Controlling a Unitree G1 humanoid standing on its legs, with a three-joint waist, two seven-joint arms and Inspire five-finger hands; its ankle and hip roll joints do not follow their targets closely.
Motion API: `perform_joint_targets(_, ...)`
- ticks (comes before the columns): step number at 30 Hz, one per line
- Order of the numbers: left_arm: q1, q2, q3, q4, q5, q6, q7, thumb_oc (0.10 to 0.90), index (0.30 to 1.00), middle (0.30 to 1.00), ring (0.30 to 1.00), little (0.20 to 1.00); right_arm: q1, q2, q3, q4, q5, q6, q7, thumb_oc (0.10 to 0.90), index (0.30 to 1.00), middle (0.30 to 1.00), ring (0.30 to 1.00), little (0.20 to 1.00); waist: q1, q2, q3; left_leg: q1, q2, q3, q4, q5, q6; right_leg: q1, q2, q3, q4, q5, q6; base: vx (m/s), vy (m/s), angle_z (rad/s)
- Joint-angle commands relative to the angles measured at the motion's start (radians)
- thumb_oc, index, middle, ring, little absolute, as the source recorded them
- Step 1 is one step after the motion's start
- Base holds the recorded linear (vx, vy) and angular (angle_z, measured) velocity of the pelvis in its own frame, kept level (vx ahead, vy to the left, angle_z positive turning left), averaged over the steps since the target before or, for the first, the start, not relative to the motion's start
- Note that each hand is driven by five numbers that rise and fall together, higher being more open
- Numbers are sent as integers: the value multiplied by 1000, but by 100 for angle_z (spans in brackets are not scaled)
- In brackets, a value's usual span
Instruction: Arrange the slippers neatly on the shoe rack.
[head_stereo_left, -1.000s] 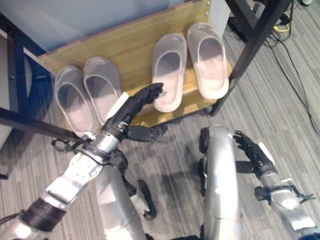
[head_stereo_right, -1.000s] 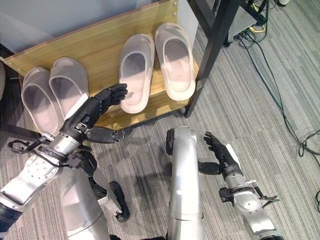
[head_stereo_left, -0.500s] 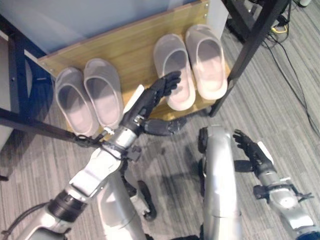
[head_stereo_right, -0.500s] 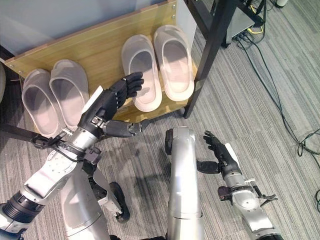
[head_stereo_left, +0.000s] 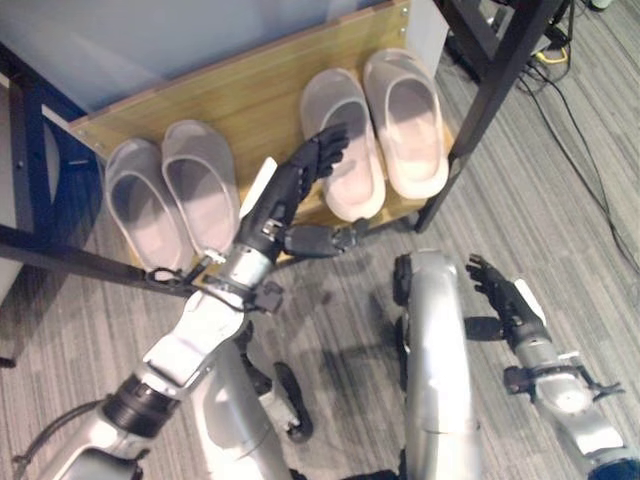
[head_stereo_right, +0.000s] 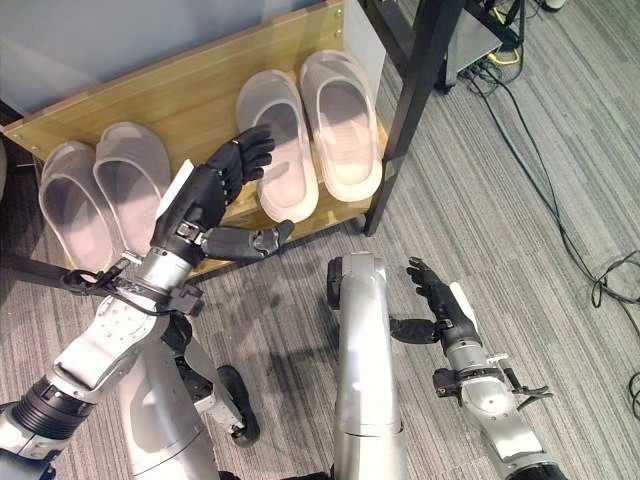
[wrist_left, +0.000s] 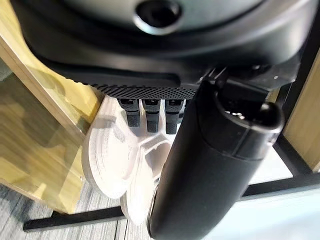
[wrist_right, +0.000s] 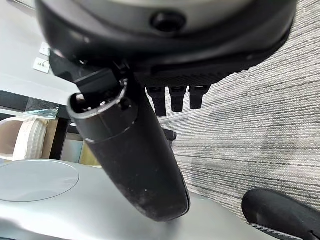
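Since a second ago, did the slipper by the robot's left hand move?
Yes. The slipper turned a little on the shoe rack, its heel still overhanging the front edge, with the left hand behind it.

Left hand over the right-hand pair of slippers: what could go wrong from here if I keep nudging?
The left hand has open fingers at the inner slipper, whose heel overhangs the front edge of the shoe rack; a sideways push could tip it to the floor. It lies lower than its partner slipper, so pushing might jostle both. The right hand hangs open over carpet, idle.

slippers (head_stereo_left: 205, 185): 4 | shoe rack (head_stereo_left: 250, 100): 1 | black table legs (head_stereo_left: 490, 95): 2
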Motion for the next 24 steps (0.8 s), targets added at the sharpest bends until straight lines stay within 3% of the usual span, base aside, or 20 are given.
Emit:
perform_joint_targets(1,-57,0,95,-85,10,-149,51,800,900,900,900,900,-38,-18,-68,-128,-26,-95,-18,800,900,900,900,900,61,-11,-33,-72,-49,-33,-120,94,-29,105,-76,89,17,-155,-42,0,0,0)
perform_joint_targets(7,73,-17,194,-149,36,-155,47,800,900,900,900,900,-15,7,-92,-143,-40,-101,-23,800,900,900,900,900,85,-28,-33,-72,-52,-41,-193,127,-38,105,-71,69,-37,-117,-62,17,-29,1)
perform_joint_targets(10,83,-25,226,-153,47,-158,42,800,900,900,900,900,-43,8,-99,-139,-48,-104,-26,800,900,900,900,900,108,-33,-33,-72,-47,-34,-307,155,-39,105,-68,35,-141,-78,-68,-103,-7,-15)
perform_joint_targets(12,53,-34,260,-149,53,-159,35,800,900,900,900,900,-117,9,-123,-128,-53,-107,-40,800,900,900,900,900,141,-40,-33,-72,-50,-22,-514,232,-44,105,-52,1,-328,7,-60,-186,3,-45)
perform_joint_targets(13,52,-34,260,-148,52,-159,35,800,900,900,900,900,-118,9,-123,-127,-53,-107,-40,800,900,900,900,900,141,-40,-33,-72,-50,-21,-517,235,-44,105,-52,0,-331,9,-61,-164,-15,-40)
perform_joint_targets(15,-10,-49,284,-130,59,-158,23,800,900,900,900,900,-201,12,-155,-115,-65,-109,-51,800,900,900,900,900,161,-44,-33,-72,-57,-3,-667,310,-44,105,-47,-46,-492,78,-55,-268,-40,-16)
perform_joint_targets(18,-48,-63,290,-110,65,-158,13,800,900,900,900,900,-252,20,-172,-107,-79,-112,-58,800,900,900,900,900,163,-18,-41,-72,-53,-18,-811,385,-41,121,-69,-121,-638,142,-45,-200,-22,-4)
perform_joint_targets(21,-47,-81,265,-76,69,-154,-2,800,900,900,900,900,-261,30,-163,-96,-88,-112,-63,800,900,900,900,900,160,8,-97,-71,-52,-34,-928,446,-41,151,-79,-185,-769,197,-42,-129,-14,9)
perform_joint_targets(24,-8,-109,214,-22,93,-152,-40,800,900,900,900,900,-256,47,-153,-83,-93,-119,-53,800,900,900,900,900,152,9,-133,53,-44,-33,-1154,526,-51,280,-72,-252,-1005,273,-30,-172,-63,7)
